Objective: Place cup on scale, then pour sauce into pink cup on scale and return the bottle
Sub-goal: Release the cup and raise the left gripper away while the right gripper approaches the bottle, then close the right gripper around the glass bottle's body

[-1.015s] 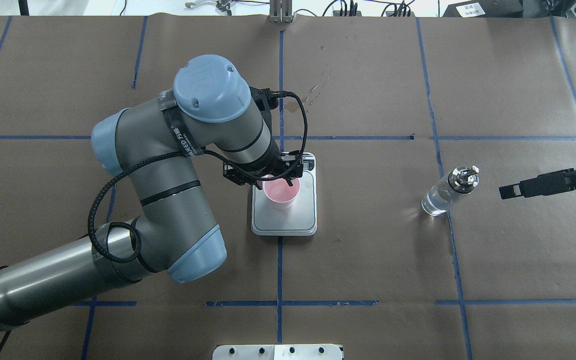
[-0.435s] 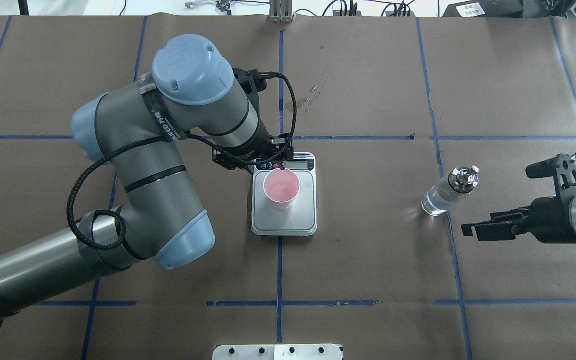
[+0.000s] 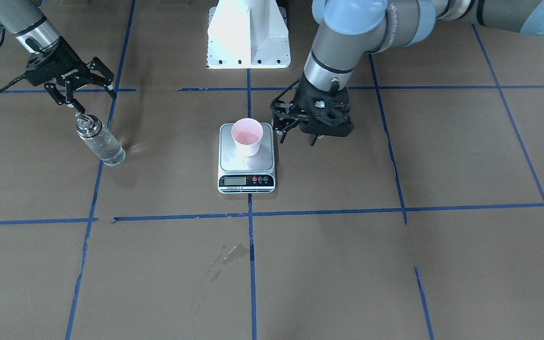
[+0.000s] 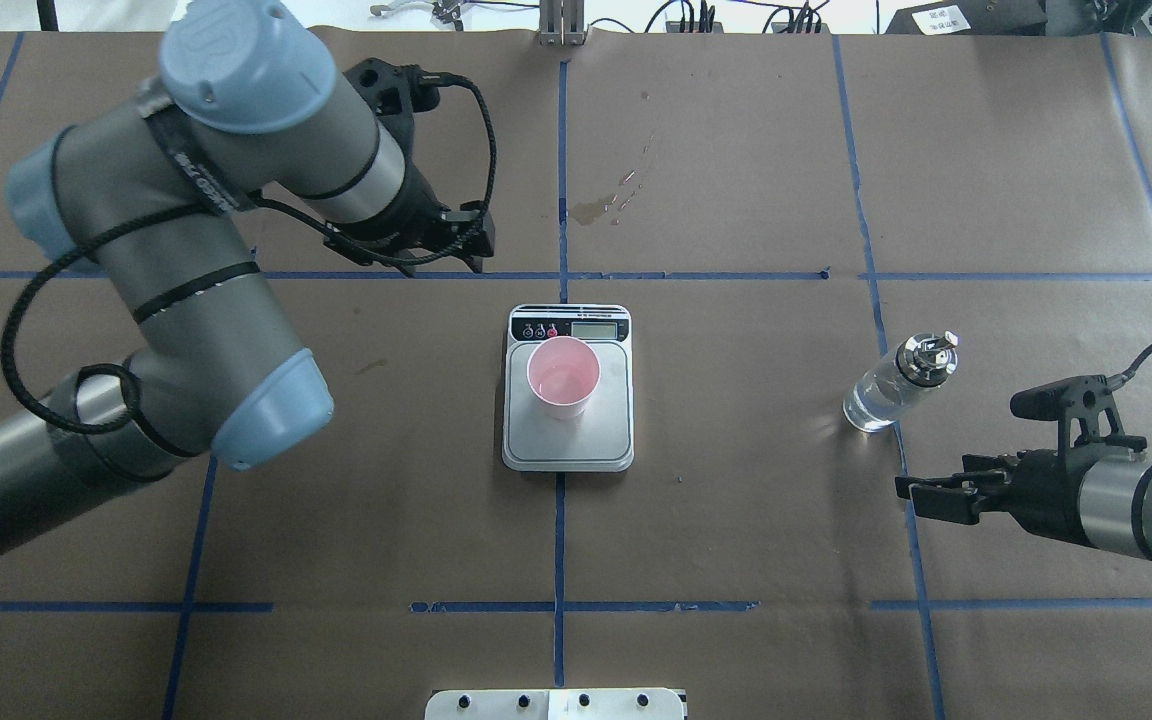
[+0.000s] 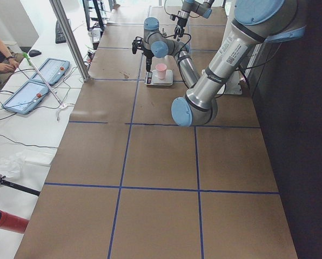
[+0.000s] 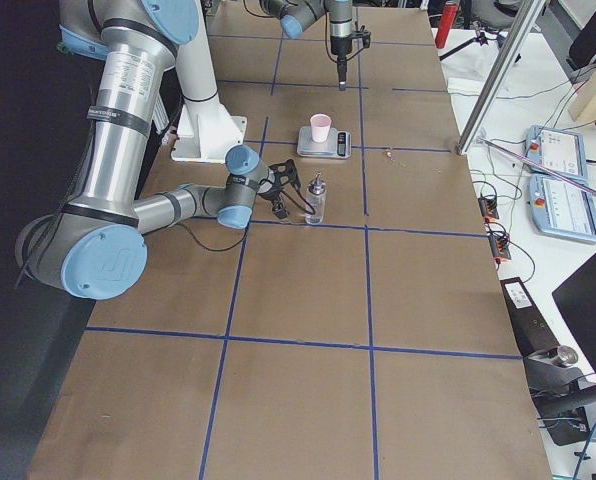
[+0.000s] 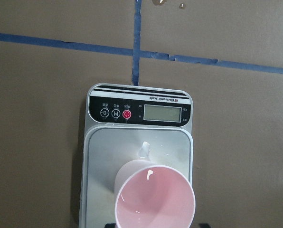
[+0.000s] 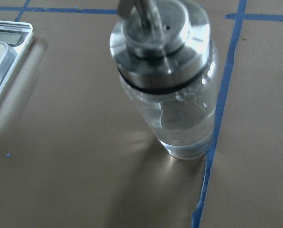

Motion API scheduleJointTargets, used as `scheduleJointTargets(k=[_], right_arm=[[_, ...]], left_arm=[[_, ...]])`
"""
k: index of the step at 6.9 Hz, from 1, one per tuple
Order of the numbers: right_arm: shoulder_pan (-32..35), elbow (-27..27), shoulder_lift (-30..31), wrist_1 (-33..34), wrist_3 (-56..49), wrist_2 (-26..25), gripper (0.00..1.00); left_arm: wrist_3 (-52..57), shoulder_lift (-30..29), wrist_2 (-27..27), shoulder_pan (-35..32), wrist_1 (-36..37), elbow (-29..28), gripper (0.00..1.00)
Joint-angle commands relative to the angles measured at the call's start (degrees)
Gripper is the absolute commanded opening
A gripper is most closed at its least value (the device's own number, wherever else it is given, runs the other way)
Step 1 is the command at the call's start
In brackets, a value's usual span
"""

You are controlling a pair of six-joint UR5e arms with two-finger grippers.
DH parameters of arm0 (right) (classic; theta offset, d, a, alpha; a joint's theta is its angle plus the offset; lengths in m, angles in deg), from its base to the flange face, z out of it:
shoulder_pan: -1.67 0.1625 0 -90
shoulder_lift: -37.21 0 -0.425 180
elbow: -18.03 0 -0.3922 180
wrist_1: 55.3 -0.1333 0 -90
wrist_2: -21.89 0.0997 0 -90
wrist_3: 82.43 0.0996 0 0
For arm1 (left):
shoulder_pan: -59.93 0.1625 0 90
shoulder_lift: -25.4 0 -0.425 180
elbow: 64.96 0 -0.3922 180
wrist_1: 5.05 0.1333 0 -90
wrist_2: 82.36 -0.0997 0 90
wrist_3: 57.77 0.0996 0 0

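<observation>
Already the cup (image 4: 563, 375) stands upright near the middle of the steel platform of the scale (image 4: 612, 420), its pink inside facing up. A droplet (image 7: 142, 151) lies on the platform between the cup and the buttons.

The left hand (image 3: 297, 138) hangs over the tabletop (image 4: 736, 500) near the scale, on the robot's left of it. Its fingers are spread wide and grasp nothing (its wrist camera looks straight down on scale and cup).

Well apart on the robot's right, the bottle (image 4: 891, 385) stands upright on a blue tape line (image 4: 919, 570). Its silver spout cap is on, and the clear sauce (image 8: 186, 128) shows through the glass.

The right hand (image 3: 93, 100) is near the bottle, on the side toward the robot, with its fingers parted and empty. From the front one fingertip appears just above the spout, but the overhead view shows the hand apart from the glass.

A brownish stain (image 4: 591, 210) marks the paper beyond the scale.
</observation>
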Motion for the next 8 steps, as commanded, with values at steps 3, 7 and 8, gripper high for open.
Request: scheduleJointTargets(k=[3,7,8], right_arm=[[-11.4,-0.1,1.9,0.6,5.3,-27.5,1.00],[-13.7,-0.6,0.7,3.7,11.9,-40.0,1.00],[-13.7,-1.8,-1.1,4.1,11.8,-41.2,1.00]], left_arm=[[11.4,7.1,0.0,-7.8,0.1,3.1,0.76],[11.2,6.9,-0.1,-7.6,0.2,3.0,0.79],[11.2,6.9,-0.1,-7.6,0.2,3.1,0.80]])
